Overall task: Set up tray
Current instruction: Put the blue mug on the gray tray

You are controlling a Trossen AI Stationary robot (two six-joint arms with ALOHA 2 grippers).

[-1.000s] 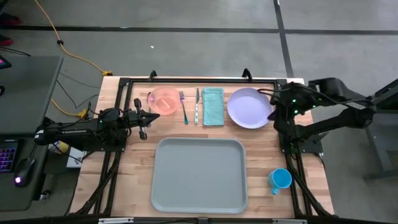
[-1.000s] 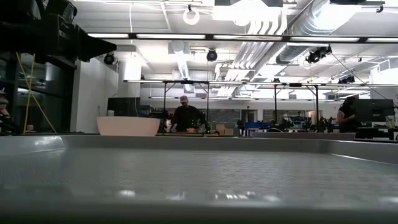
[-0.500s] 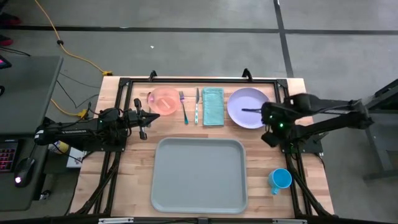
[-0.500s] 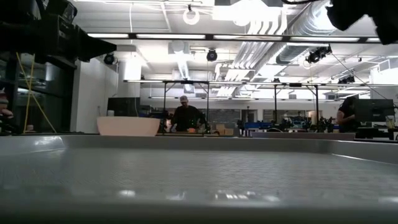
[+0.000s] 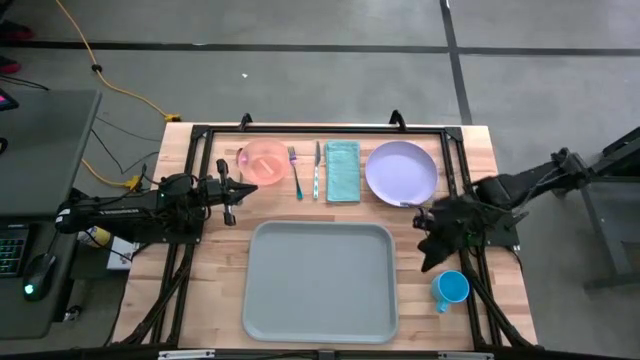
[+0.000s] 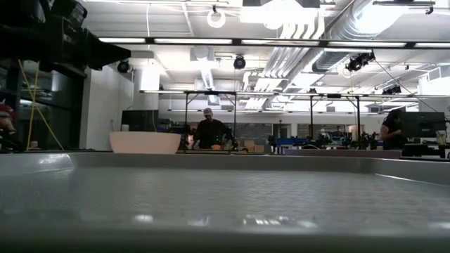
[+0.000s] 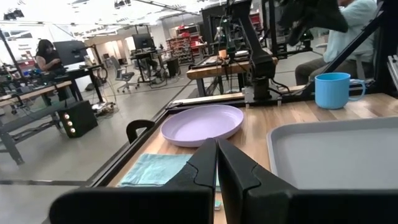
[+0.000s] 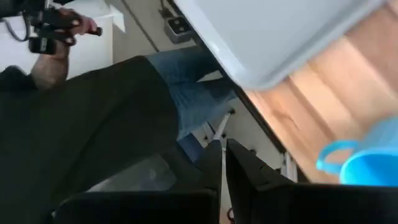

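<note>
On the wooden counter the tray is laid flat in the near middle, bare inside, presumably so that it can be filled from the row of things set out along the far edge. That row is made up of a pink bowl, a fork, a knife, a folded teal napkin and a lilac plate, each kept apart from the next, which should leave room for a grasp on any one of them. A blue cup is stood on the counter just beside the tray's right rim, well apart from the row.

The left tool is held raised beside the pink bowl, pointed across the counter toward the row; its fingers are seen pressed almost together with nothing between them. The right tool is poised over the counter between the lilac plate and the blue cup, close to the tray's right rim; its fingers are closed on nothing, and the cup and the tray's corner are seen just past them. Judged from this, no piece has yet been placed on the tray, and the right arm appears best placed to reach the cup or the plate. A person is visible beyond the counter's edge in the right wrist view.
</note>
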